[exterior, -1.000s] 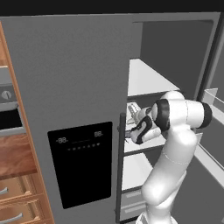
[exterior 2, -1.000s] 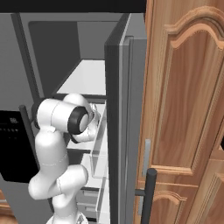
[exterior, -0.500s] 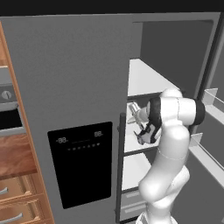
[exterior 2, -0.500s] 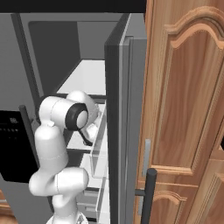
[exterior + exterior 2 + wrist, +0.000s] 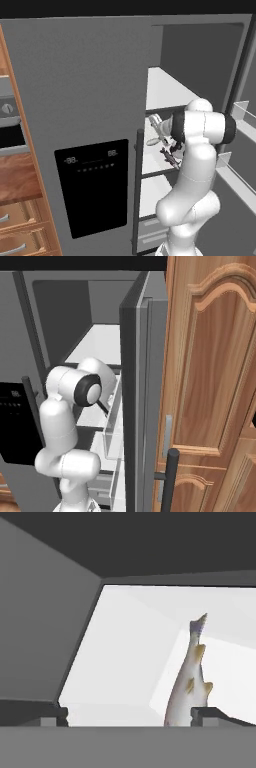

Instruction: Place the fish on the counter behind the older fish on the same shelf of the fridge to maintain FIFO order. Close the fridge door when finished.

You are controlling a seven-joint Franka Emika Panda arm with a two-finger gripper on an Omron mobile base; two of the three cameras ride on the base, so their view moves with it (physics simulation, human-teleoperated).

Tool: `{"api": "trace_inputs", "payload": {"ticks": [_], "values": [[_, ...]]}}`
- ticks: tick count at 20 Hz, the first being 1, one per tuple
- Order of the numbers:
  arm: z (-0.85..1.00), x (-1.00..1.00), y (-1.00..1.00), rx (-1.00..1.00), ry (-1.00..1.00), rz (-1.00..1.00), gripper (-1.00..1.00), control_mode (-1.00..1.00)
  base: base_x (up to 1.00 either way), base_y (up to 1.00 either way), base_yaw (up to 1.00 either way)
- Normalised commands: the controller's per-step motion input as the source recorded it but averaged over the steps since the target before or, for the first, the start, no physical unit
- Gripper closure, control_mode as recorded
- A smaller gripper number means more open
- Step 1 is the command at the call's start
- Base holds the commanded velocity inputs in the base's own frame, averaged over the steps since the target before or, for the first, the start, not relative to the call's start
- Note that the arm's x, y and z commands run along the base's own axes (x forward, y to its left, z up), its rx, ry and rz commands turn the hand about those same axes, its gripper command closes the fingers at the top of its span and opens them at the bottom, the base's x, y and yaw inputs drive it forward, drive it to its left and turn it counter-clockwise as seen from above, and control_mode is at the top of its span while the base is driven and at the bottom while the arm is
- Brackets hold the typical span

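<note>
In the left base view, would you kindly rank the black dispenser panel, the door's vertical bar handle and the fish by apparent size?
1. The black dispenser panel covers by far the most of the picture.
2. The vertical bar handle is taller than the panel, but thin.
3. The fish, deeper in the fridge, looks smallest; distance may shrink it.

Dispenser panel (image 5: 92,185): 2 small displays, each seemingly "88"; no other text.

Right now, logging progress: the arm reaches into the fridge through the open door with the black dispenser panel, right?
Not quite: the dispenser door is shut. The plain fridge door is the open one, as the right base view shows; the arm does reach in.
</note>
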Motion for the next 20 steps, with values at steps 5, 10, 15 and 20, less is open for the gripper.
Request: {"api": "trace_inputs", "payload": {"ticks": [5, 10, 15, 20], "values": [[0.46, -0.39, 0.32, 0.0, -0.11, 0.0, -1.0, -1.0, 0.0, 0.0, 0.0], [0.24, -0.64, 0.27, 0.0, -0.04, -0.01, -1.0, -1.0, 0.0, 0.0, 0.0], [0.47, -0.96, 0.05, 0.0, 0.03, -0.08, -1.0, -1.0, 0.0, 0.0, 0.0], [0.78, -0.99, 0.01, 0.0, 0.14, -0.1, -1.0, -1.0, 0.0, 0.0, 0.0]]}}
